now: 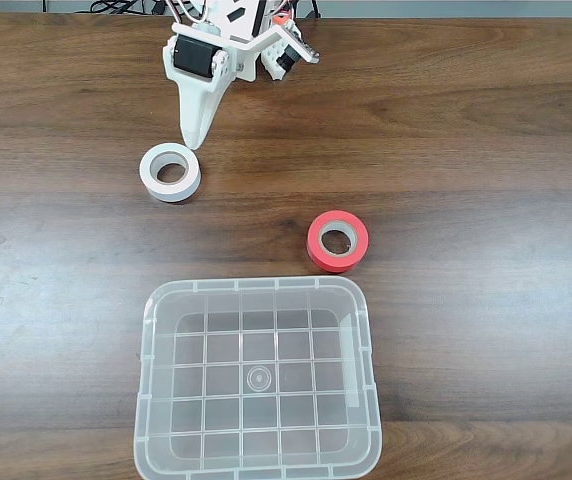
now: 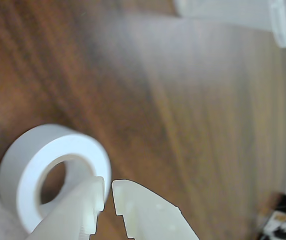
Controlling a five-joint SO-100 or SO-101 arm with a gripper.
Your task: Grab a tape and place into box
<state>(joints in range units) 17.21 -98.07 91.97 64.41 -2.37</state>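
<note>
— Fixed view first: where is the white tape roll point(image 1: 170, 172)?

— Flat on the wooden table point(image 1: 466, 130), hole up, just below my gripper point(image 1: 194, 138) tip; the clear plastic box point(image 1: 258, 458) sits well apart, nearer the camera, the red tape roll point(image 1: 338, 241) between.

— And the wrist view?

— The white tape roll point(image 2: 48, 165) lies just left of the gripper point(image 2: 108, 192). Jaws nearly together, holding nothing; one fingertip overlaps the rim. I'd judge they must part first.

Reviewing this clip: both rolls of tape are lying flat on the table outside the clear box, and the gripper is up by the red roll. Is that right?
Not quite. The gripper is by the white roll of tape, not the red roll, which lies apart to the right in the fixed view. The wrist view shows the fingertips right at the white roll's edge. The rest holds: both rolls lie flat on the table, outside the clear box.
</note>
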